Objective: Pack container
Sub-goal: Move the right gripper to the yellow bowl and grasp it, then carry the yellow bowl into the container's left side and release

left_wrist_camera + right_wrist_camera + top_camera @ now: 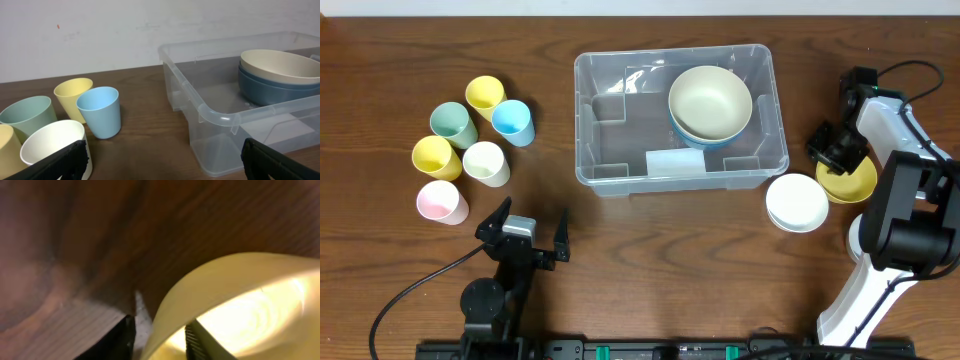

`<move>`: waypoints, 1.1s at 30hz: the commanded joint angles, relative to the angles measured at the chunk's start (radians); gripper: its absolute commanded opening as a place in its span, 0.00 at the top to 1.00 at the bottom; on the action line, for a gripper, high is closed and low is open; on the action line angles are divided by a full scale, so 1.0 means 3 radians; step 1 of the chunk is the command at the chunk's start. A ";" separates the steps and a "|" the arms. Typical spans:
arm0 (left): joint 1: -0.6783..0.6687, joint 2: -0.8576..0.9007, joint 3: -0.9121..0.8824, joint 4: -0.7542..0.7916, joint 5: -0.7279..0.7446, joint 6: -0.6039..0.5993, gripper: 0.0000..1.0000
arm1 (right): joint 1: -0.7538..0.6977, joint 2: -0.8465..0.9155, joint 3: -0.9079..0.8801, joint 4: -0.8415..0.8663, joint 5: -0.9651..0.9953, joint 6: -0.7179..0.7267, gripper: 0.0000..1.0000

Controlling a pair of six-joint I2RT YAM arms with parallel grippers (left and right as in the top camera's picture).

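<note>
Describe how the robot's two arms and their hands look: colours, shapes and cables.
The left arm is all black, with a grey block behind its black two-fingered left hand and a black cable looping off. The right arm has white shells on black joints, a black right hand and a thin black cable.

Nothing legible anywhere. The white label [675, 162] on the container's [620, 140] near wall, centre of the overhead frame, shows no readable print.
</note>
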 commanded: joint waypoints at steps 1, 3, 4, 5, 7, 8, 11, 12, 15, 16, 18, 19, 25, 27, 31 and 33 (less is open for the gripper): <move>0.0014 -0.0018 -0.0097 -0.0045 0.0046 -0.0018 0.02 | -0.0055 -0.0028 0.0019 0.0041 -0.0004 0.0025 0.70; 0.0014 -0.0018 -0.0097 -0.0045 0.0046 -0.0018 0.02 | -0.0079 -0.0028 0.0048 0.0053 -0.0004 0.0013 0.71; 0.0014 -0.0018 -0.0097 -0.0045 0.0046 -0.0018 0.02 | -0.0090 -0.0028 0.0072 0.0052 -0.0005 -0.0001 0.71; 0.0014 -0.0018 -0.0097 -0.0045 0.0046 -0.0017 0.02 | -0.0102 -0.0028 0.0095 0.0047 -0.0005 -0.0017 0.71; 0.0014 -0.0018 -0.0097 -0.0045 0.0046 -0.0018 0.02 | -0.0122 -0.0029 0.0156 0.0027 -0.0006 -0.0062 0.71; 0.0014 -0.0018 -0.0097 -0.0045 0.0046 -0.0018 0.02 | -0.0128 -0.0029 0.0193 0.0000 -0.0005 -0.0064 0.72; 0.0014 -0.0018 -0.0097 -0.0045 0.0046 -0.0017 0.02 | -0.0135 -0.0029 0.0294 -0.0060 -0.0006 -0.0089 0.76; 0.0014 -0.0018 -0.0097 -0.0045 0.0046 -0.0017 0.02 | -0.0134 -0.0029 0.0318 -0.0078 -0.0006 -0.0095 0.78; 0.0014 -0.0018 -0.0097 -0.0045 0.0046 -0.0017 0.02 | -0.0134 -0.0029 0.0406 -0.0137 -0.0015 -0.0113 0.85; 0.0014 -0.0018 -0.0097 -0.0045 0.0046 -0.0018 0.02 | -0.0134 -0.0029 0.0432 -0.0160 -0.0015 -0.0113 0.88; 0.0014 -0.0018 -0.0097 -0.0045 0.0046 -0.0017 0.02 | -0.0134 -0.0029 0.0477 -0.0202 -0.0017 -0.0113 0.94; 0.0014 -0.0018 -0.0097 -0.0045 0.0046 -0.0017 0.02 | -0.0134 -0.0029 0.0493 -0.0220 -0.0015 -0.0114 0.97; 0.0014 -0.0018 -0.0097 -0.0045 0.0046 -0.0018 0.02 | -0.0134 -0.0043 0.0542 -0.0303 -0.0011 -0.0141 0.99; 0.0014 -0.0018 -0.0097 -0.0045 0.0046 -0.0018 0.02 | -0.0135 -0.0075 0.0610 -0.0375 0.0000 -0.0154 0.99; 0.0014 -0.0018 -0.0097 -0.0045 0.0046 -0.0018 0.02 | -0.0134 -0.0200 0.0979 -0.0697 0.0010 -0.0240 0.99; 0.0014 -0.0018 -0.0097 -0.0045 0.0046 -0.0017 0.02 | -0.0121 -0.0308 0.1255 -0.0890 0.0008 -0.0306 0.99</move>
